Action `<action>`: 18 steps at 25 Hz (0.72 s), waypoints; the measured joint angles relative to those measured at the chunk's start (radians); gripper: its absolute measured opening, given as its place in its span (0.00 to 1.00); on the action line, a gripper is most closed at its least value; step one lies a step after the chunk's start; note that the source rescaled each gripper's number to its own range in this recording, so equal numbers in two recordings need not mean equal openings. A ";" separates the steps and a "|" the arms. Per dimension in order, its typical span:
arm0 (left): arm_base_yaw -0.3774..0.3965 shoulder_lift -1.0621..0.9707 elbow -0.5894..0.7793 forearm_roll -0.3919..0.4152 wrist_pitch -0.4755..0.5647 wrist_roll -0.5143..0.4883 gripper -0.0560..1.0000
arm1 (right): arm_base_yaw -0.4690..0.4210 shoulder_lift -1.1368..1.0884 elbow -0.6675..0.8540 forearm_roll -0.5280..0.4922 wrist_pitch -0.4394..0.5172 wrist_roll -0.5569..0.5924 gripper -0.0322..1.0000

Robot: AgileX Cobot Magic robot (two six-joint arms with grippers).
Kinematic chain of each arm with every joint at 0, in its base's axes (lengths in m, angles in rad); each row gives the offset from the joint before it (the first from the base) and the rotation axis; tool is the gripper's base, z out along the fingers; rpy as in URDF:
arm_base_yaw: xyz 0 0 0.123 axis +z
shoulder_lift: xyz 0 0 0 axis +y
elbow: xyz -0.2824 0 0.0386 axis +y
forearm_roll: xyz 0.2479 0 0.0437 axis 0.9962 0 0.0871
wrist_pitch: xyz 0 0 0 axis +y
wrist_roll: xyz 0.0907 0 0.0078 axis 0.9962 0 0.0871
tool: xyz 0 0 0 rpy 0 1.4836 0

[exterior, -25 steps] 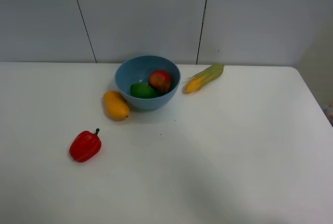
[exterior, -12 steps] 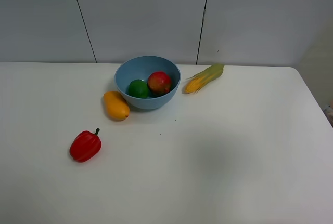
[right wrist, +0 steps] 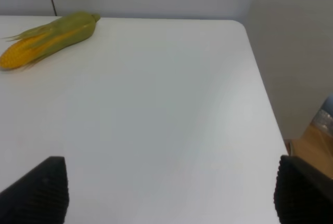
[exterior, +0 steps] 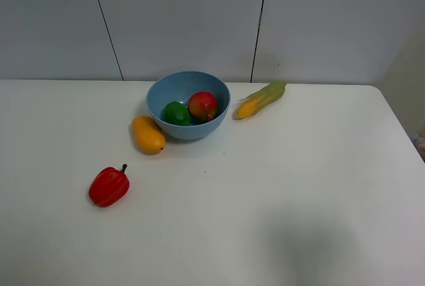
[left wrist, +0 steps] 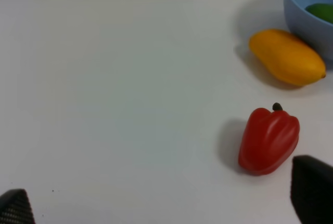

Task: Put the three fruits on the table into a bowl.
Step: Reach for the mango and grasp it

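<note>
The mango (exterior: 148,135) lies beside bowl (exterior: 174,87), inside table (exterior: 299,186) edges.

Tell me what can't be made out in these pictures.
- Exterior high: no arm in frame; lime and red fruit hide the bowl floor.
- Left wrist: frame edge cuts off most of bowl and lime; left gripper shows fingertips only.
- Right wrist: right gripper shows fingertips only.

The round smooth bowl (exterior: 189,131) was plain light blue. The glossy lime (exterior: 176,113) was green; the round fruit (exterior: 203,105), red with green blush. The oblong mango (exterior: 148,135) was orange-yellow. The bell pepper (exterior: 109,186) was red, its stem (left wrist: 277,106) dark. The corn cob (exterior: 260,99) was yellow-green. The flat table (exterior: 299,186) was plain white.
</note>
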 joint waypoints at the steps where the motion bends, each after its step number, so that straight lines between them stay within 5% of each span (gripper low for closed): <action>1: 0.000 0.000 0.000 0.000 0.000 0.000 1.00 | 0.000 -0.021 0.012 0.000 0.006 0.002 0.28; 18: 0.000 0.000 0.000 0.000 0.000 0.000 1.00 | 0.000 -0.043 0.047 -0.050 0.060 0.028 0.28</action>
